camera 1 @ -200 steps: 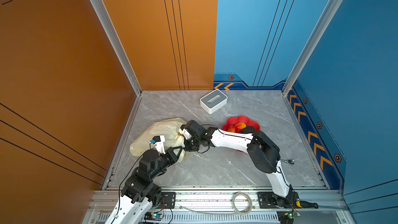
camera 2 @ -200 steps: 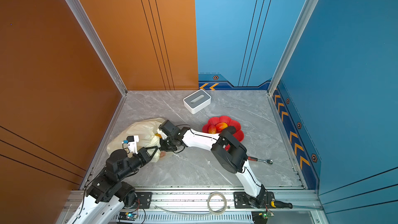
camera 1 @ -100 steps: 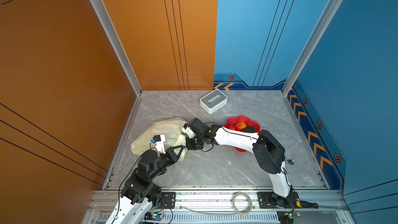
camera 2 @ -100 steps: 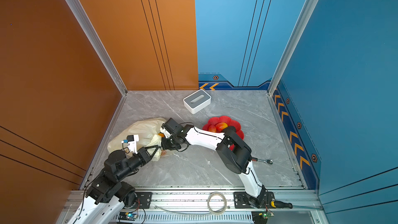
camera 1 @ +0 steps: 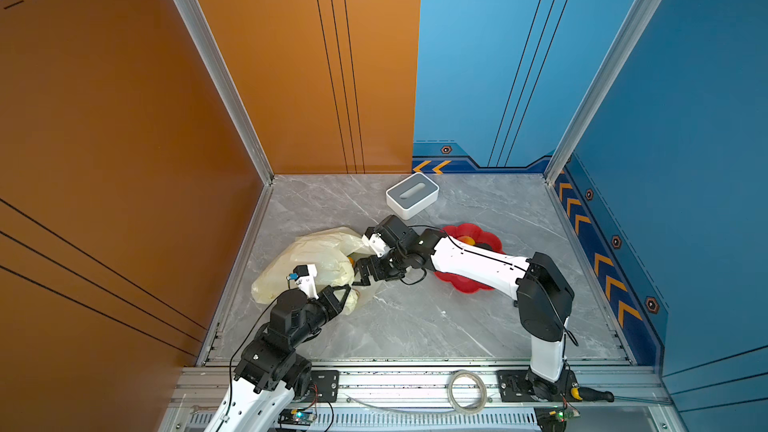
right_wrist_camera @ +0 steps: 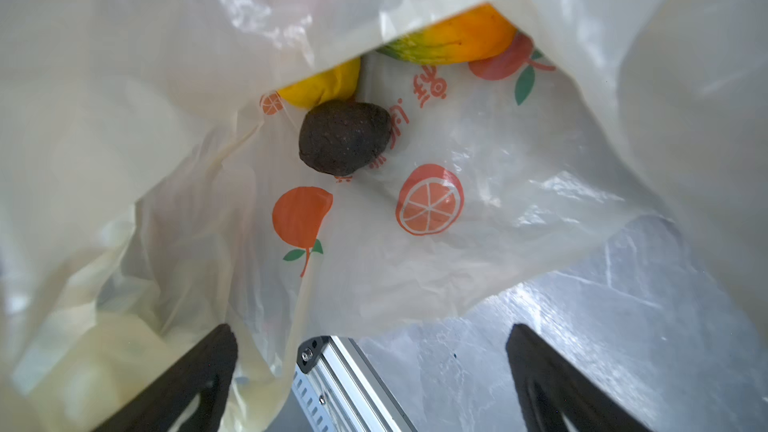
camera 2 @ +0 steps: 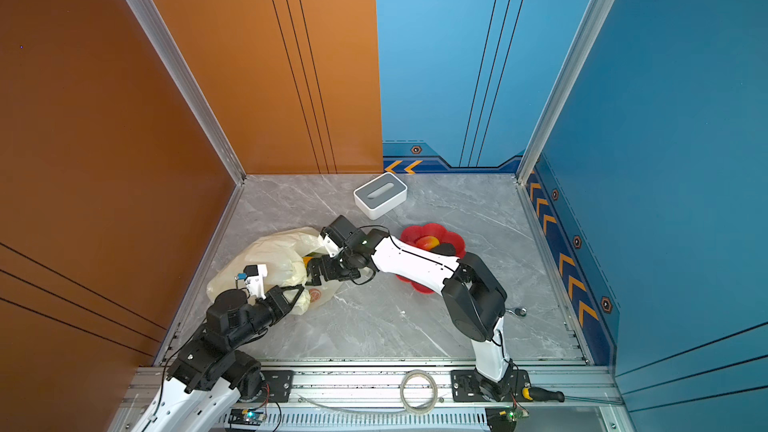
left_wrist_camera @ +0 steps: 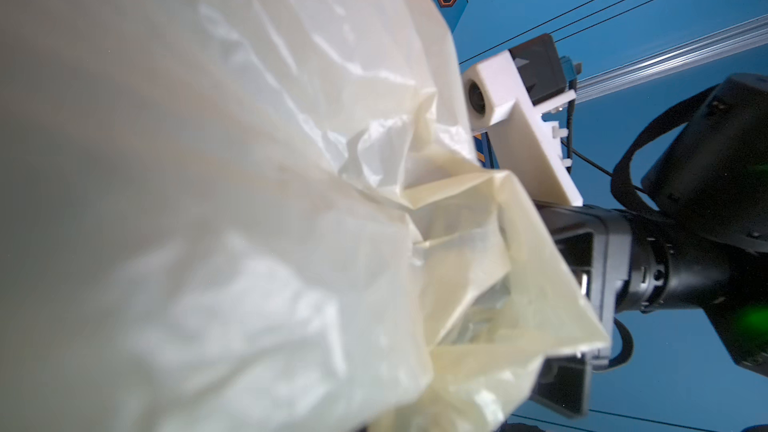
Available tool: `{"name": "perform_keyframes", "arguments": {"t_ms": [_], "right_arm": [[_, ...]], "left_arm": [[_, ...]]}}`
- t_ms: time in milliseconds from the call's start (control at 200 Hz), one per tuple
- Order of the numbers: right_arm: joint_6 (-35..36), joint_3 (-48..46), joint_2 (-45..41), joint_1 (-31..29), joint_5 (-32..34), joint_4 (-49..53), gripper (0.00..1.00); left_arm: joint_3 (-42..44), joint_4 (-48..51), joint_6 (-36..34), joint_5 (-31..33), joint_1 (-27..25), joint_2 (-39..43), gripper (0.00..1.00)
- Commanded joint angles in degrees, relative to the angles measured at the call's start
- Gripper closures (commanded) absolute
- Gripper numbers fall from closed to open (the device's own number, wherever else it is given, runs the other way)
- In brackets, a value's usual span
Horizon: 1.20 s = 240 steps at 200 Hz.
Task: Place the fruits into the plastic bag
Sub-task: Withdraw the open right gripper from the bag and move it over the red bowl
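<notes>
Peeking into the plastic bag (right_wrist_camera: 415, 263) w/ my right gripper (right_wrist_camera: 370, 328) rn: jaws spread as wide as they go, nothing between them, both black fingers (right_wrist_camera: 187, 380) parked right at the bag's mouth. Straight ahead of those jaws, inside the bag, a dark avocado (right_wrist_camera: 345, 137) lies on the lower film, touching a yellow fruit (right_wrist_camera: 324, 85) just past it. Deeper in and off to one side there's a mango (right_wrist_camera: 453, 41), orange going green, half tucked under the upper film. The orange pics around them are just print on the bag, fyi. My left gripper (camera 1: 348, 289) is clamped tight on the bag's near edge, film pinched between the jaws, so the mouth gapes above the marble table (camera 1: 415, 326). Left wrist cam gives me only crinkly cream plastic right in front, can't see my own fingertips there. In both top views the right jaws sit just beyond the left ones, close together at the mouth. Behind my right gripper, partly under the forearm, is the red flower dish (camera 2: 432, 228) w/ a second mango (camera 2: 428, 241) and a dark fruit (camera 2: 445, 249) in it; the arm covers the rest, so idk what else is in there. The white-grey box (camera 2: 380, 195) sits farther back, well apart from both sets of jaws.
</notes>
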State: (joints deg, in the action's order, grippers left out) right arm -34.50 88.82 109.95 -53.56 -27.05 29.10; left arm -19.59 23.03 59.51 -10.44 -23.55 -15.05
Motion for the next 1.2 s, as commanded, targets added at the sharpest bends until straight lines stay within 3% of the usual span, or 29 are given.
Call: {"name": "perform_keyframes", "arguments": {"t_ms": [0,701,1041,1197], "right_arm": [[2.7,0.0,-2.2,0.4,2.4,6.8,0.0],[9.2,1.5,-13.0,2.0,11.3,20.6,0.0],[16.1,8.2,-19.7,3.2,29.9,34.8,0.0],[16.3,8.3,-24.1,4.7,34.3,36.4,0.0]], "left_arm": [[0.3,2.7,0.0,1.1,0.7,0.1,1.0],[0.5,2.6,0.8,0.8,1.1,1.0,1.0],[0.8,1.8,0.9,0.6,1.4,0.7,1.0],[1.2,0.5,1.0,0.1,1.4,-0.1,1.0]]}}
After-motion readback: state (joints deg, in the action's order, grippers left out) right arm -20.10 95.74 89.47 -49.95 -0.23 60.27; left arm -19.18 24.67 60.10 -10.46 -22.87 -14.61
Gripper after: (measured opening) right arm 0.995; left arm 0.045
